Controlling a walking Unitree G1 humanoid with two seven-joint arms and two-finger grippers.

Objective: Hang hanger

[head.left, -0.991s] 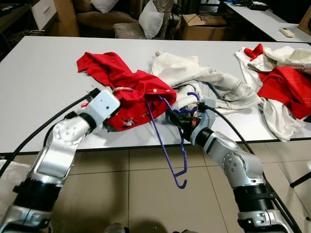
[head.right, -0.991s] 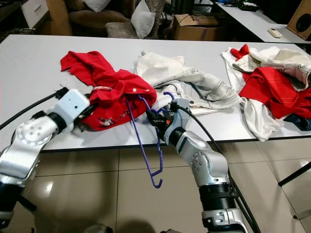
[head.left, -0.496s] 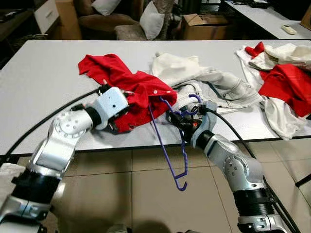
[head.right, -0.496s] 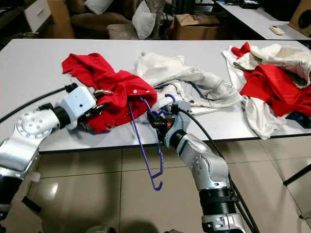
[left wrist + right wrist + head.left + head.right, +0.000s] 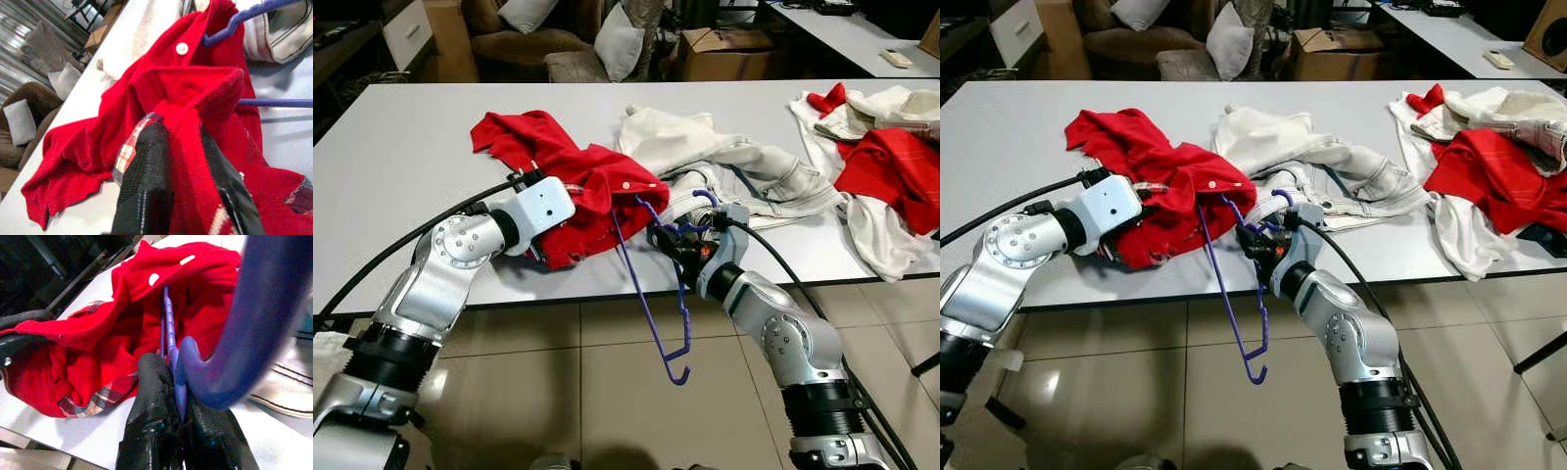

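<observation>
Your left gripper [image 5: 186, 171] is open around red shirt [image 5: 592, 191] near white table's [image 5: 401, 166] front edge, fabric between fingers. Your right gripper [image 5: 178, 416] clenched on purple hanger [image 5: 651, 284], whose upper end is inside shirt and lower end dangles below table edge. White garment [image 5: 724, 162] just behind.

- My two head eyes look forward and down over the tabletop [image 5: 401, 176] from its near edge, sharing almost the same scene.
- My left wrist camera sits very close on the red shirt [image 5: 195, 98].
- My right wrist camera faces the same shirt, close behind the purple hanger [image 5: 168, 333].
</observation>
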